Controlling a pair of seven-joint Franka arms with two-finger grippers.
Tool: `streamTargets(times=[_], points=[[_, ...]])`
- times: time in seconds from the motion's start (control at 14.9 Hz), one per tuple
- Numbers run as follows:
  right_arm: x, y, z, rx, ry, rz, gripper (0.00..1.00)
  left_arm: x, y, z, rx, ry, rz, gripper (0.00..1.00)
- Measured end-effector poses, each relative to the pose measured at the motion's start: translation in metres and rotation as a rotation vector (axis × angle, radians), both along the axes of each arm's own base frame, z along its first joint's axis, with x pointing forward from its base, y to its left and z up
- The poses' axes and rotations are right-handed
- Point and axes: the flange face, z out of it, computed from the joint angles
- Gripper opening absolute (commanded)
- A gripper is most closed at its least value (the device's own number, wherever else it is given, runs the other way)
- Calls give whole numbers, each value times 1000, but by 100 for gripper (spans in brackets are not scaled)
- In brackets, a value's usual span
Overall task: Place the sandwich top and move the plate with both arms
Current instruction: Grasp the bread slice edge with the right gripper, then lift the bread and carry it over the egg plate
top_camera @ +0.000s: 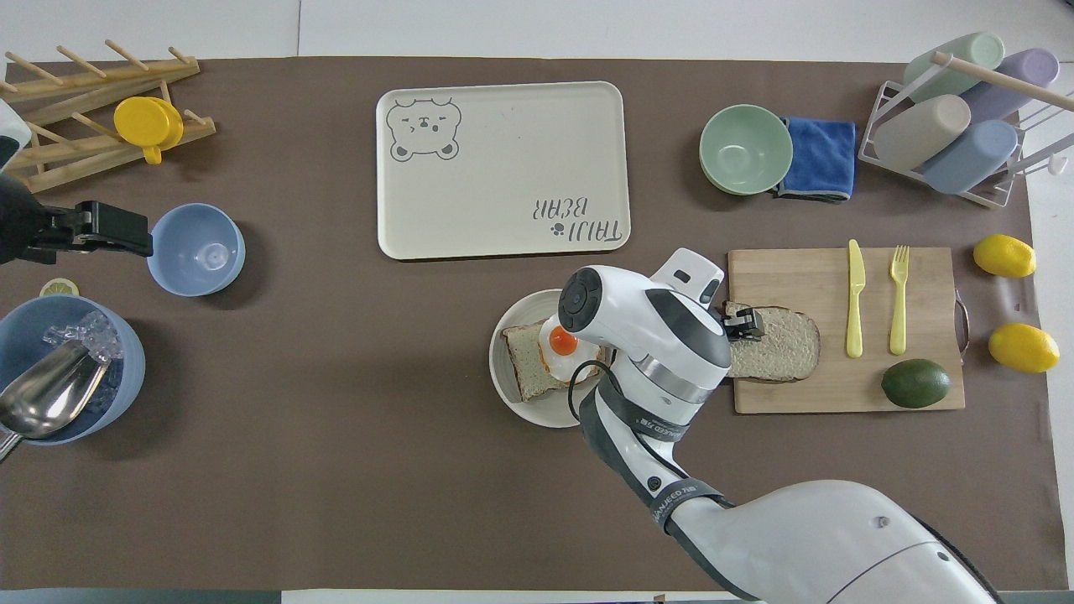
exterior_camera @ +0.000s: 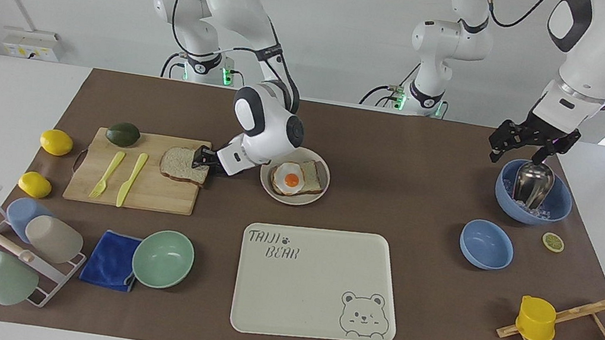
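Observation:
The sandwich top [exterior_camera: 181,164] [top_camera: 780,346] lies on the wooden cutting board [exterior_camera: 155,191] [top_camera: 839,390], at the board's edge beside the plate. My right gripper [exterior_camera: 202,158] [top_camera: 743,325] is down at the end of the slice that faces the plate, touching it. The plate [exterior_camera: 291,199] [top_camera: 503,394] sits beside the board toward the left arm's end and carries a bread slice with a fried egg [exterior_camera: 292,179] [top_camera: 562,340]. My left gripper [exterior_camera: 527,152] [top_camera: 126,241] waits open in the air over the rim of the small blue bowl [exterior_camera: 557,211] [top_camera: 126,386].
A yellow knife [exterior_camera: 131,179], a fork [exterior_camera: 106,173] and an avocado [exterior_camera: 123,133] share the board. The cream bear tray [exterior_camera: 316,280] lies farther from the robots than the plate. A mint bowl [exterior_camera: 163,258], blue cloth, cup rack, lemons, a small blue bowl [exterior_camera: 486,244] and a wooden rack surround them.

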Motion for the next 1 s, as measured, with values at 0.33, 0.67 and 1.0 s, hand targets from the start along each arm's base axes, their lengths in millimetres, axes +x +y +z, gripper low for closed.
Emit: streamTargets(times=[0.33,0.67,1.0], points=[[-1,0,0,0,0,0,0,0,0,0,0,0,0,100],[5,0,18,-10,-5,-8,0,0,0,0,0,0,0,100],[8,37,75,-64,43,23,0,0,0,0,0,0,0,100]])
